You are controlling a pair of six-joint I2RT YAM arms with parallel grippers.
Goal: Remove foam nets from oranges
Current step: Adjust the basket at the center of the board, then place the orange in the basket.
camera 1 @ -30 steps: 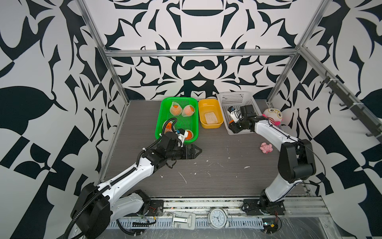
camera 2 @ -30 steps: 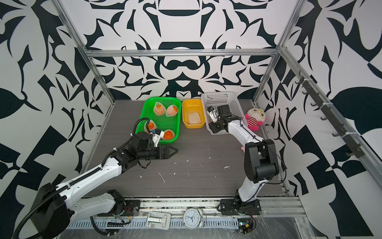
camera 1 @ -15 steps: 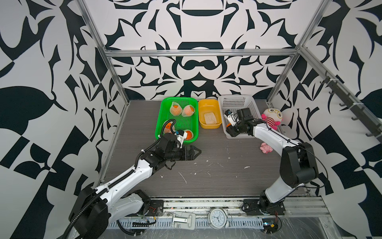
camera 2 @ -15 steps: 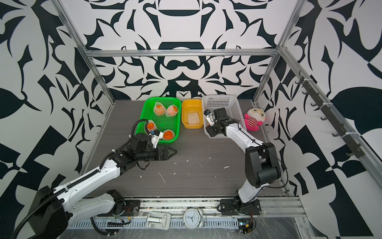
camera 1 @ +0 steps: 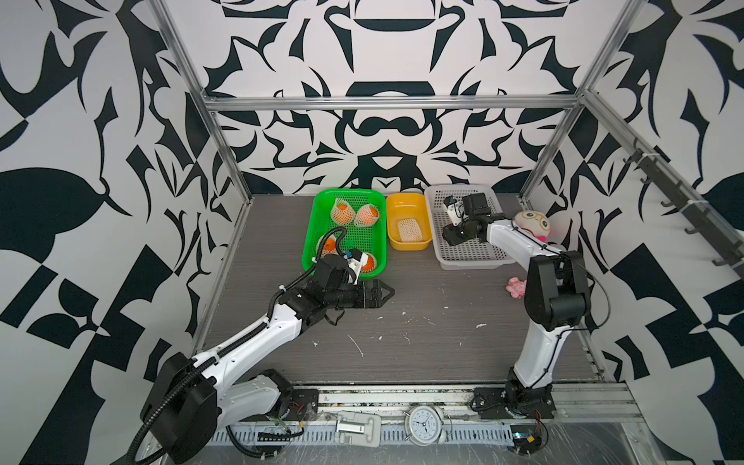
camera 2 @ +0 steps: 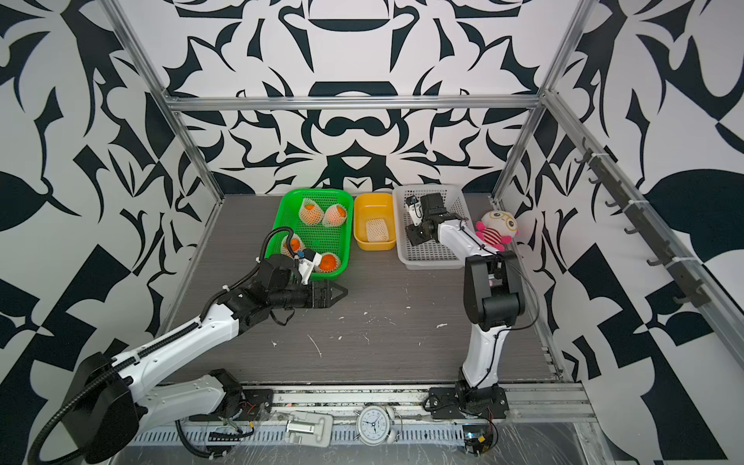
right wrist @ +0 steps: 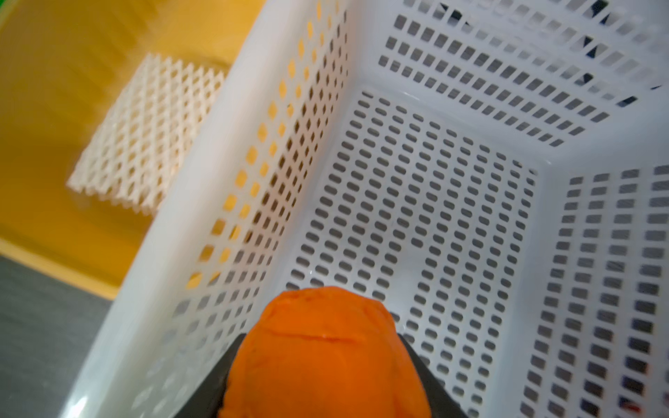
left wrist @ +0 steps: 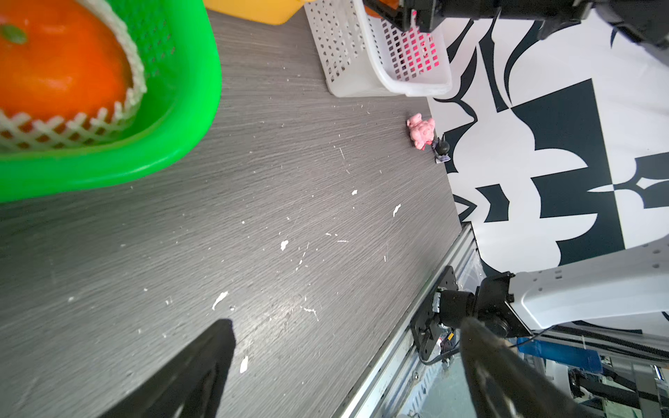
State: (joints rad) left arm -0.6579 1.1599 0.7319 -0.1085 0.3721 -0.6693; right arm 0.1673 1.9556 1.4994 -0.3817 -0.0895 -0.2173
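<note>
Several oranges sit in white foam nets in the green basket (camera 1: pixel 346 192), two at the back (camera 1: pixel 342 213) (camera 2: pixel 335 214) and two at the front (camera 1: pixel 368 261) (camera 2: pixel 294 244). One of these fills a corner of the left wrist view (left wrist: pixel 54 65). One empty foam net (camera 1: pixel 408 229) (right wrist: pixel 148 137) lies flat in the yellow tub (camera 1: pixel 406 199). My right gripper (camera 1: pixel 453 235) (right wrist: pixel 325 380) is shut on a bare orange (right wrist: pixel 325 354) inside the white basket (camera 1: pixel 475 257), near its left wall. Beside the green basket's front right corner, my left gripper (camera 1: pixel 382 293) (left wrist: pixel 347 340) hovers open and empty over the table.
A plush doll (camera 1: pixel 531 225) leans at the right wall beside the white basket. A small pink toy (camera 1: pixel 516 286) lies by the right arm's elbow. White foam crumbs (camera 1: pixel 356 346) dot the table. A clock (camera 1: pixel 426 424) stands on the front rail.
My right gripper with the orange has shifted slightly within the white basket's left part. The left arm has barely moved.
</note>
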